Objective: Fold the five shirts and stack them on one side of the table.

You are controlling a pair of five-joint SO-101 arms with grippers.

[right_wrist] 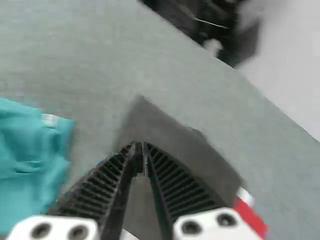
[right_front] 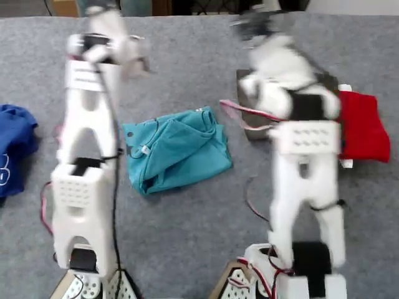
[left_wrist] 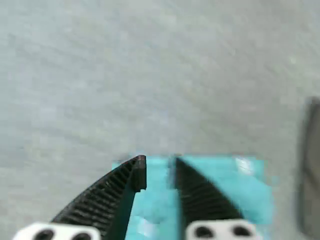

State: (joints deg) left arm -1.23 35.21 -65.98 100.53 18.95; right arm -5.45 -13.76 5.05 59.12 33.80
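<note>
A teal shirt lies loosely bunched at mid-table between the two arms. A blue shirt sits at the left edge. A red shirt lies at the right, partly behind the right arm, with a dark grey shirt beside it. My left gripper hangs above the bare table just past the teal shirt, fingers slightly apart and empty. My right gripper is shut and empty over the grey shirt, with the red shirt close by and the teal shirt off to one side.
Grey felt covers the table. The left arm and right arm stand tall over the near half. A thin pink strip crosses near the grey shirt. Dark clutter lies beyond the far edge.
</note>
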